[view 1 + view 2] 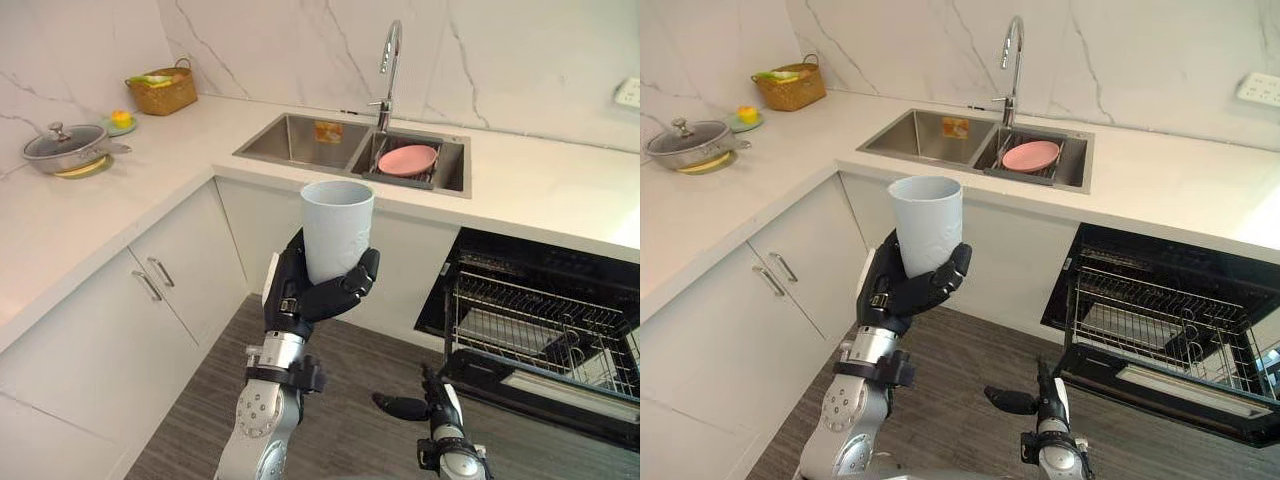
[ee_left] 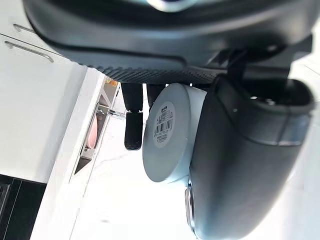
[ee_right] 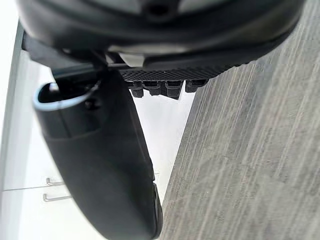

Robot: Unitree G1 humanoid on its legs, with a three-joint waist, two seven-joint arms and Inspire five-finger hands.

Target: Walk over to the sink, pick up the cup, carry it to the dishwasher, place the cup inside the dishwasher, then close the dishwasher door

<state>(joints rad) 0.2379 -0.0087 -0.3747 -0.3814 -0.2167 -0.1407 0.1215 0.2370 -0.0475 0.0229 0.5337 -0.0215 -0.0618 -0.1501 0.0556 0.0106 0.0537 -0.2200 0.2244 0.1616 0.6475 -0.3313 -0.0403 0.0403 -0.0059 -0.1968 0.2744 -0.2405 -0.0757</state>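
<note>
Cup: the cup (image 1: 337, 225) stands upright in your left hand (image 1: 310, 290), fingers and thumb curled round its lower half. It is in the air in front of the bench (image 1: 540, 190), well apart from the dishwasher (image 1: 480, 250).
Carry: hold it level, swing right, and lower it over the rack (image 1: 530, 320) before you loosen.
Right hand: the right hand (image 1: 400, 406) hangs low over the floor, idle — it is open and empty.
Hidden: the rack's right end is cut off — free slots are hard to make out.

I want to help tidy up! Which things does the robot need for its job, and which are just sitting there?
Needed: pale blue plastic cup in the left hand; open black dishwasher.
Just sitting: pink plate in the sink; woven basket; lidded steel pot; chrome tap.
</note>
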